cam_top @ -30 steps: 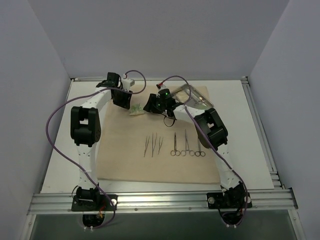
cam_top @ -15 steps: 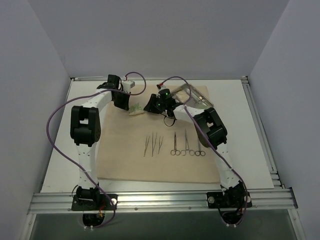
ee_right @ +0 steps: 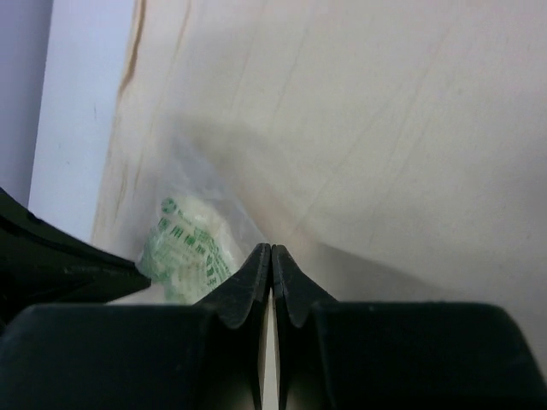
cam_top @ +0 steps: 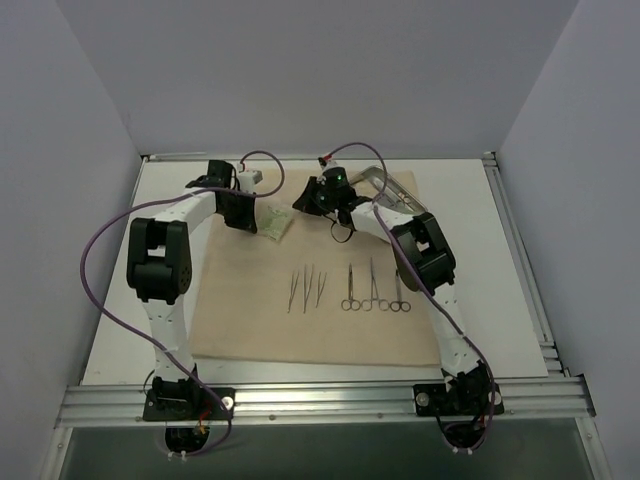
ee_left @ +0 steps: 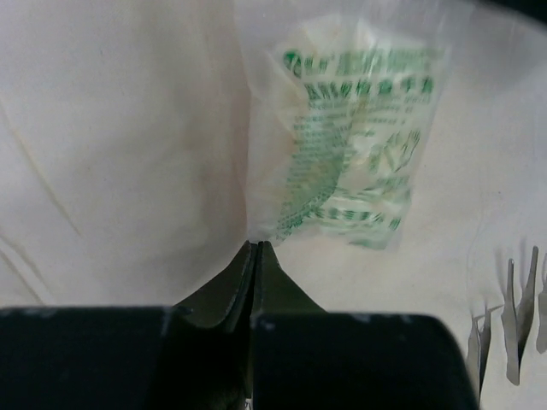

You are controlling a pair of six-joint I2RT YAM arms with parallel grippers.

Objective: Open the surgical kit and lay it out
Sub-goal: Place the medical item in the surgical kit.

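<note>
The beige cloth wrap (cam_top: 250,320) lies spread on the table. On it rest thin tweezers (cam_top: 305,288) and scissor-handled forceps (cam_top: 373,290). The steel tray (cam_top: 395,190) sits at the cloth's far right. A green-printed packet (cam_top: 277,226) lies flat at the far edge between my grippers. My left gripper (cam_top: 252,218) is shut, its tips (ee_left: 256,246) meeting the packet (ee_left: 342,145) at its near corner. My right gripper (cam_top: 300,207) is shut on the packet's corner; the rest of the packet (ee_right: 188,243) lies just left of its fingers.
Tweezer tips (ee_left: 513,325) show at the lower right of the left wrist view. The white table (ee_right: 85,102) borders the cloth (ee_right: 385,128) on the left. Grey walls close in the table on three sides, and a metal rail runs along the near edge.
Both grippers have closed. The left arm swung left and its wrist turned. The packet now lies flatter and slightly nearer on the cloth. The right gripper rose a little toward the back.
</note>
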